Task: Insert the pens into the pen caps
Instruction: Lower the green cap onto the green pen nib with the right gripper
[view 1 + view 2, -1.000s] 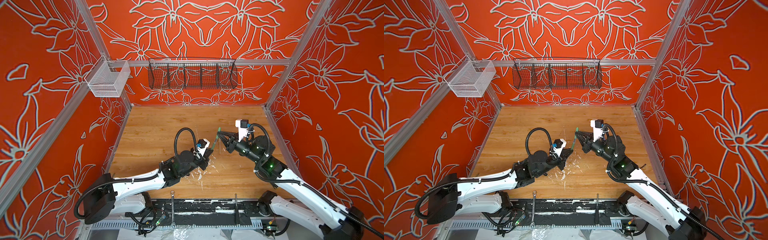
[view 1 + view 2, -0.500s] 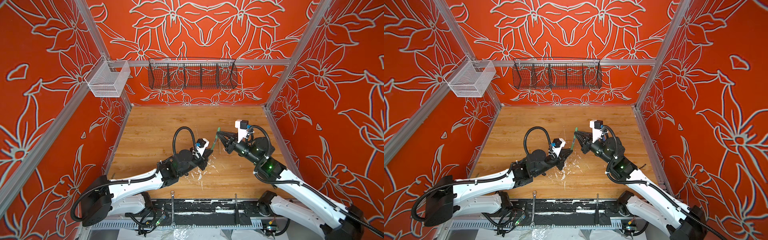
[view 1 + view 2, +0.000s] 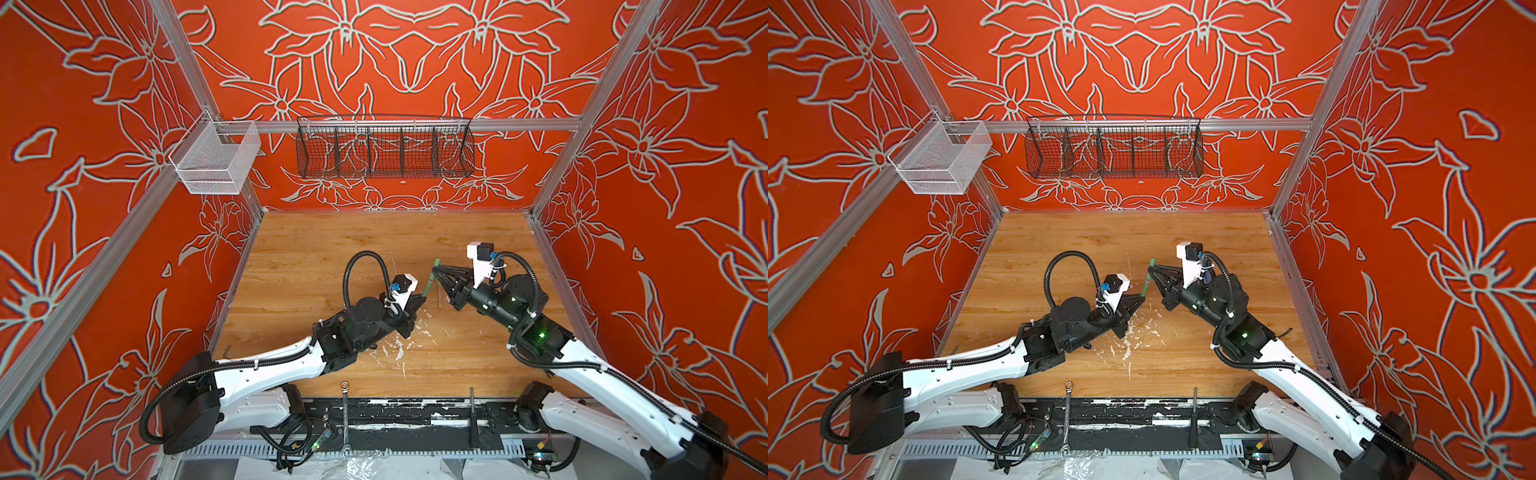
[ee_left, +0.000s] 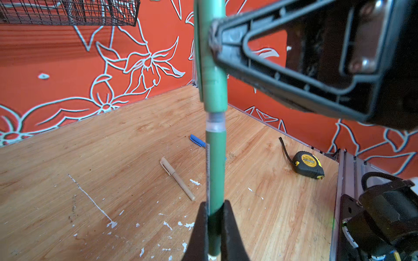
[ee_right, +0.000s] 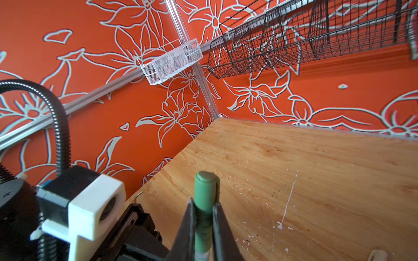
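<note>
Table top (image 4: 67, 158): wood-grain board, satin, lightly scuffed, flecked with dried white paint. Green pen (image 4: 216, 171): smooth matt plastic, with a clear glossy band at the neck; green cap (image 4: 211, 67): same matt plastic. Tan pen (image 4: 178, 180): matt plastic. Left gripper (image 4: 215, 206) and right gripper (image 5: 203, 204): black moulded plastic, dull. Tape measure (image 4: 307, 165): black rubbery shell, glossy yellow face. Black basket (image 3: 384, 151): metal wire; white basket (image 3: 214, 166): fine painted mesh. Frame rail (image 3: 415, 124): pale metal, satin

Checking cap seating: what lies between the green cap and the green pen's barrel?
In the left wrist view a short clear band sits between the green cap and the barrel of the green pen; no open gap.
</note>
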You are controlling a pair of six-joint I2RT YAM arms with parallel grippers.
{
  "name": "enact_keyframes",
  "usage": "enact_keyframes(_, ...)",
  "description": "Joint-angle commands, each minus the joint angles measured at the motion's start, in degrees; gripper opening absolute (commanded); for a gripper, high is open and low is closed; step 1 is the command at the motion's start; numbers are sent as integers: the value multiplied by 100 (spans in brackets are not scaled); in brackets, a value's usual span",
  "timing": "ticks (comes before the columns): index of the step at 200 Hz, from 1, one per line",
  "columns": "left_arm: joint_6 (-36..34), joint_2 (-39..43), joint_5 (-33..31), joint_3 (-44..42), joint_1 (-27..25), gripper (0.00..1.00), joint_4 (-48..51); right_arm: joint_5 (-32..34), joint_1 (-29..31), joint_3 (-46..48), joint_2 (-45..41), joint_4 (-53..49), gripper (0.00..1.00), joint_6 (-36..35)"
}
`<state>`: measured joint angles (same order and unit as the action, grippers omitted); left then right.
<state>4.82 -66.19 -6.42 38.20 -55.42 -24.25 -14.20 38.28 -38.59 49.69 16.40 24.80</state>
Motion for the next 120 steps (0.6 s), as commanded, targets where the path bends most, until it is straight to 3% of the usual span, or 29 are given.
enact_keyframes(1, -178, 98, 54, 317, 56, 0, -238, -189, 47, 192, 16, 86, 2, 287)
enact_keyframes(43, -236, -39, 213, 548, 110, 0, -164, -193, 48, -27, -189, -550, 35, 39)
enact_keyframes(64, -184, -111, 278, 588, 119, 0, -79, -149, 48, -155, -322, -849, 46, -26)
enact_keyframes(120, -25, -251, 460, 592, 119, 0, 95, -398, 43, -201, -259, -628, 49, 37)
